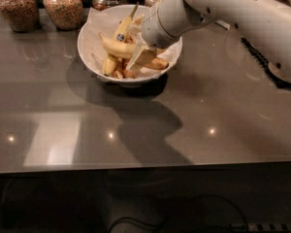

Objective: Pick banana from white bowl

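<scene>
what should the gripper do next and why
Probably settle the gripper onto the nearest end of the banana before lifting: it is low inside the white bowl at that end, and the banana lies on the other fruit, unraised.

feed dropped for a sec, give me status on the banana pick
Gripper down in white bowl, at the banana's right end. Banana lying in bowl, not lifted. Stickered banana against it, small bananas alongside.

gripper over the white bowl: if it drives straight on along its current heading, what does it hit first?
Probably the banana, whose right end lies just ahead of the gripper, which angles down and left into the white bowl. Depth is unclear; it could land on the small bananas underneath instead.
</scene>
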`<state>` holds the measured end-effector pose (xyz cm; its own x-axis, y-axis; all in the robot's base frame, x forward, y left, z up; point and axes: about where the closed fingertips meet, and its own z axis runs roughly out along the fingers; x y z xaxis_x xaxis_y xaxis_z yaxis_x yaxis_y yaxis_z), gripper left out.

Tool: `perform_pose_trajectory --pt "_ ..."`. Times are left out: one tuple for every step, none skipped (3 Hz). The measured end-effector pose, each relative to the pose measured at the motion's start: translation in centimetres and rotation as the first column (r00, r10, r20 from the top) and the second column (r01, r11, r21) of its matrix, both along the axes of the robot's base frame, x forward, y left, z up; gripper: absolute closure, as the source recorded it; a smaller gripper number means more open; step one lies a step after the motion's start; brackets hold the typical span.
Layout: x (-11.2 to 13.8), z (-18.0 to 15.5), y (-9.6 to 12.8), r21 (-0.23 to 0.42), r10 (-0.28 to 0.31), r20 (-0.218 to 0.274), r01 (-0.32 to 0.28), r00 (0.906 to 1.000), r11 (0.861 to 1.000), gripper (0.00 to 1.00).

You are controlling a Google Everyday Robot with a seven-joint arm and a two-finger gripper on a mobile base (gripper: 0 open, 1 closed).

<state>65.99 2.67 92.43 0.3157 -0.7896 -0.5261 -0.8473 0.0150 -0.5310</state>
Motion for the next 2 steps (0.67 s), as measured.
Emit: perform_pose_trajectory --pt "0.78 -0.94 0.09 0.001 -0.002 -0.010 0.002 0.9999 1.000 0.34" --pt "1.55 -1.73 -0.09 0.000 -0.009 -0.017 0.009 0.9998 1.000 0.43"
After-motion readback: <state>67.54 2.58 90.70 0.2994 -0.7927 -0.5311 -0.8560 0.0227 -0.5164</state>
